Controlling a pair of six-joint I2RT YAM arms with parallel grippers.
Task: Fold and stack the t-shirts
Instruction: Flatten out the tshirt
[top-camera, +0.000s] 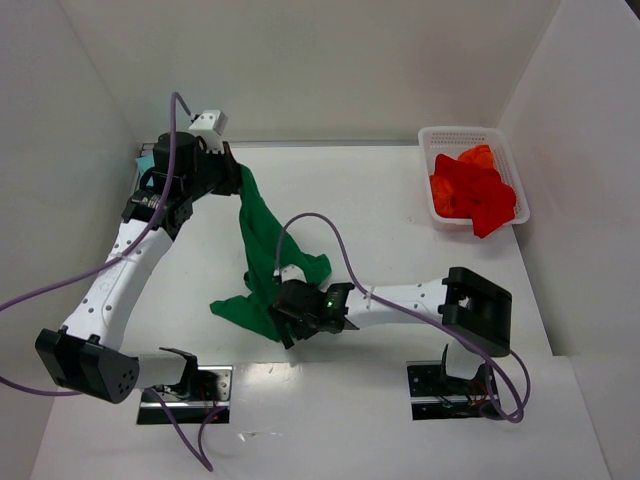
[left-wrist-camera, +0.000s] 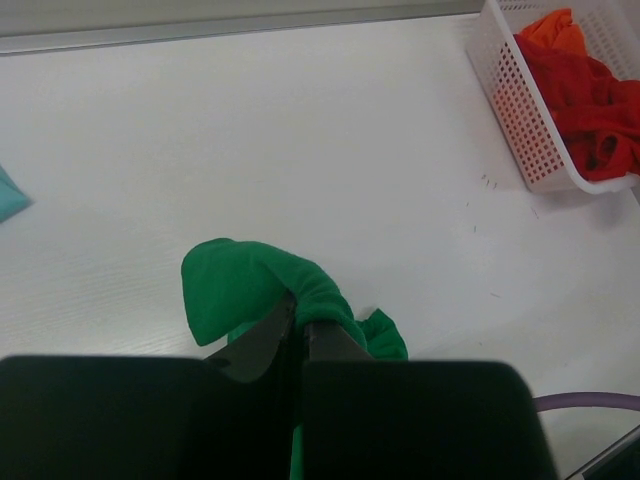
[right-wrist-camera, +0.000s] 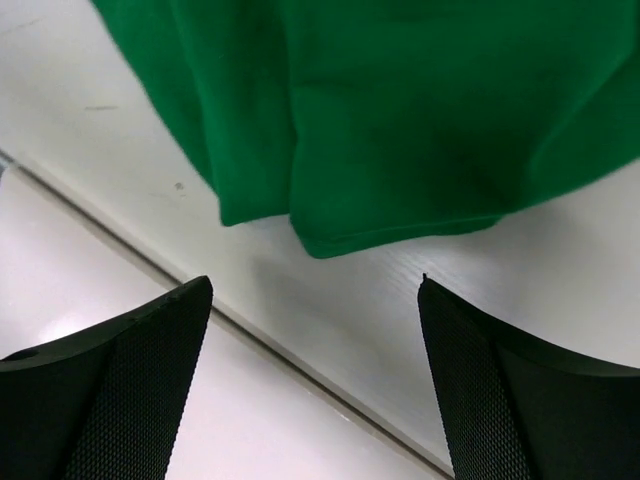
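Note:
A dark green t-shirt (top-camera: 262, 240) stretches from the far left down toward the table's near middle. My left gripper (top-camera: 228, 176) is raised at the far left and shut on a bunched fold of the green shirt (left-wrist-camera: 250, 285), the left gripper (left-wrist-camera: 300, 322) pinching it between closed fingertips. My right gripper (top-camera: 285, 322) sits low by the shirt's near end. In the right wrist view the right gripper (right-wrist-camera: 315, 285) stands open, with the green shirt's hem (right-wrist-camera: 400, 110) just beyond its tips and nothing between them. Red t-shirts (top-camera: 472, 190) lie in the basket. A pale teal t-shirt (left-wrist-camera: 8, 195) shows at the far left.
A white mesh basket (top-camera: 430, 140) stands at the back right, its wall (left-wrist-camera: 520, 110) also in the left wrist view. White walls enclose the table on three sides. The table's near edge seam (right-wrist-camera: 250, 335) runs right under my right gripper.

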